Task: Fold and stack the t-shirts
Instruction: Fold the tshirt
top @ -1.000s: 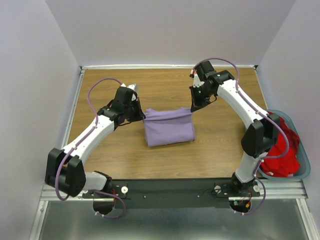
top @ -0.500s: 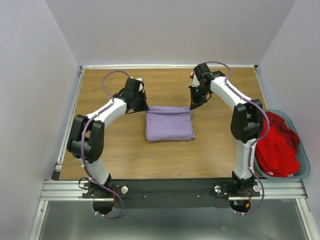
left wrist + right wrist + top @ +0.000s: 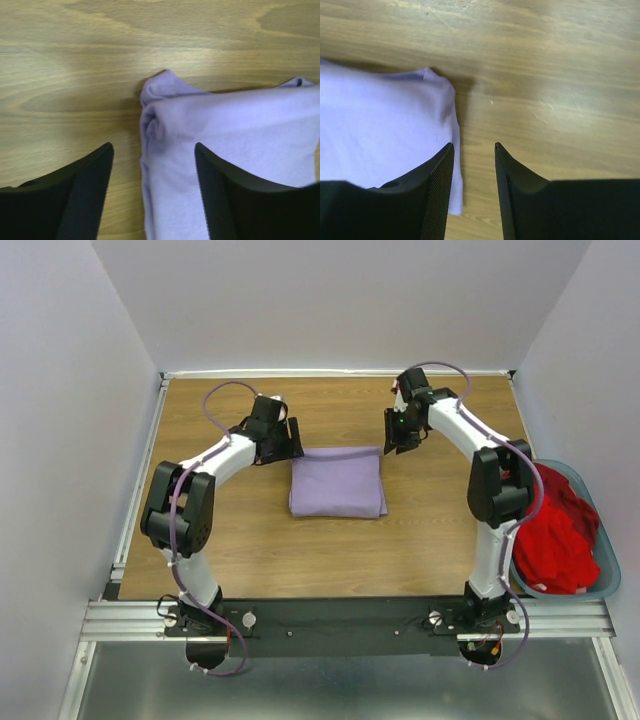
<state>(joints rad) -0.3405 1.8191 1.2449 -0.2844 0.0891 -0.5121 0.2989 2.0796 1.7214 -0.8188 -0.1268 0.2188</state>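
Lavender t-shirt (image 3: 337, 482) folded, flat at centre of tabletop (image 3: 220, 540). Red t-shirt (image 3: 560, 535) heaped in basket (image 3: 600, 592), right edge. Left claw (image 3: 152, 150) and right claw (image 3: 473, 146) both open, empty, at fold's upper corners. Cloth judged soft, limp, light: pinch corners.

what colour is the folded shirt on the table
The folded shirt is light lavender-purple; the top external view shows it best.

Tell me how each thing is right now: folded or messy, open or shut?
purple t-shirt: folded, lying flat on the table, not held
red t-shirt: crumpled in the basket
basket: holding the red t-shirt
left gripper: open, over the purple t-shirt's corner
right gripper: open, empty
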